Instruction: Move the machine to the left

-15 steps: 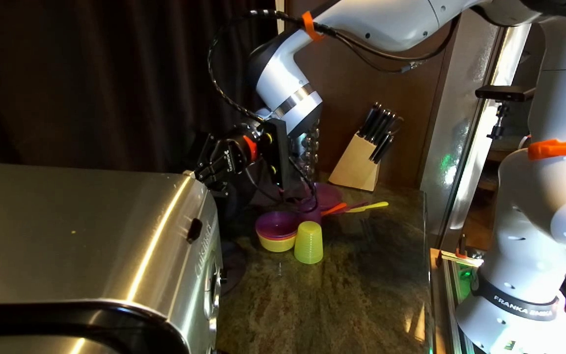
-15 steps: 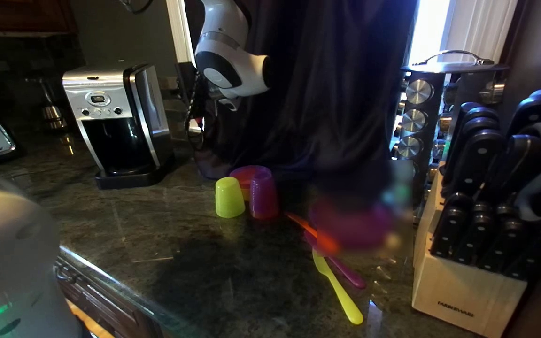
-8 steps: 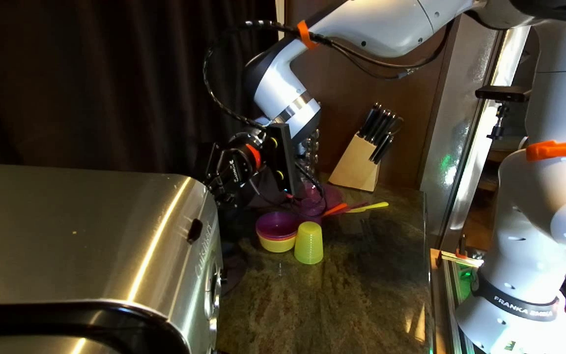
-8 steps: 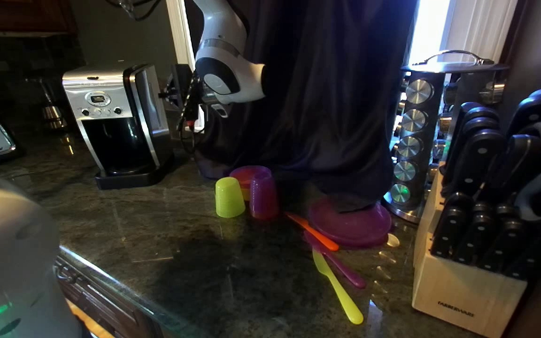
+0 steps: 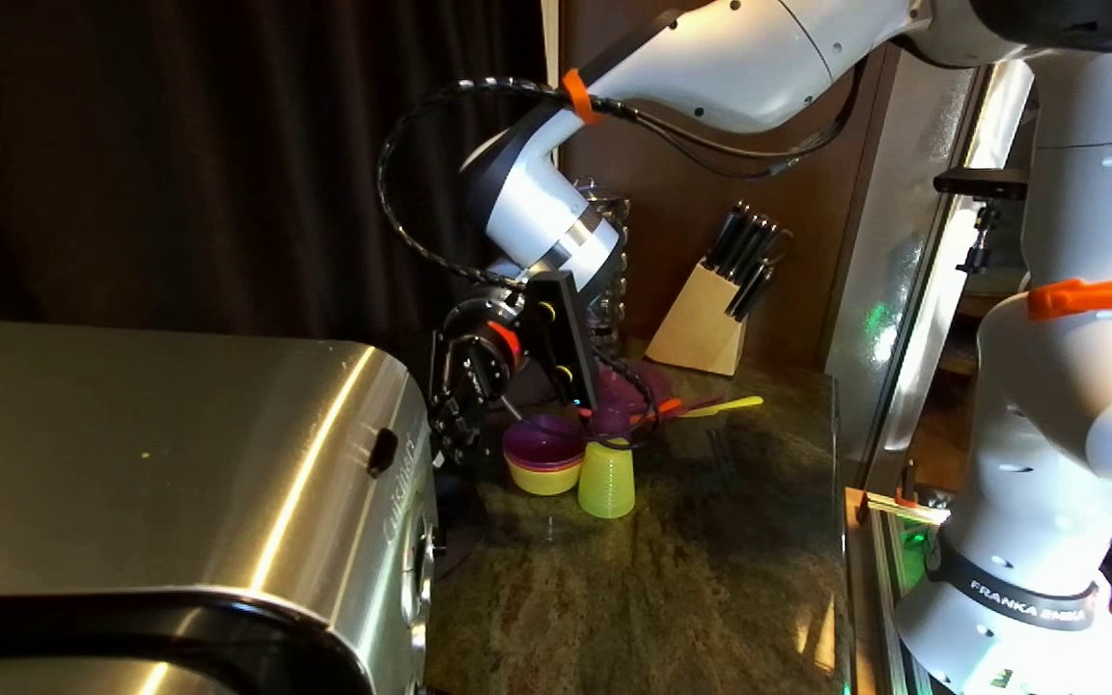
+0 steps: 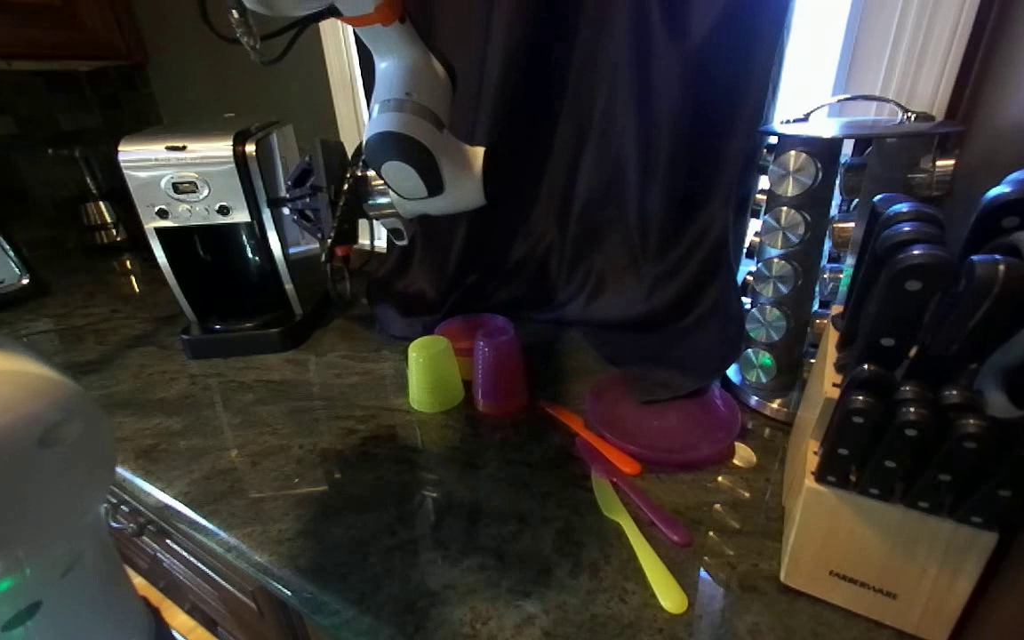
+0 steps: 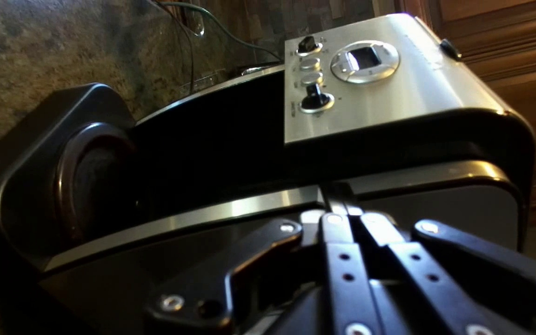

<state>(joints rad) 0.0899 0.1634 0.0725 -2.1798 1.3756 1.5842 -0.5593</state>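
Observation:
The machine is a silver and black coffee maker with a front panel of knobs and a small display. It stands upright on the counter at the left in an exterior view (image 6: 188,191). Its silver top fills the lower left of an exterior view (image 5: 151,454), and its front panel shows in the wrist view (image 7: 403,88). My gripper (image 7: 340,200) is shut with its fingertips together and nothing between them. It is beside the machine's side wall, at upper-middle height, in an exterior view (image 6: 279,203). I cannot tell whether the fingertips touch the wall.
A green cup (image 6: 435,373), a purple cup (image 6: 500,373) and stacked bowls (image 5: 542,463) stand right of the machine. Plastic knives (image 6: 641,542) and a purple plate (image 6: 663,427) lie farther right. A knife block (image 6: 885,542) and spice rack (image 6: 779,267) stand beyond. A dark curtain (image 6: 583,178) hangs behind.
My gripper has moved down and, in an exterior view, leftward to the side of the machine. The machine and the tableware have not visibly moved.

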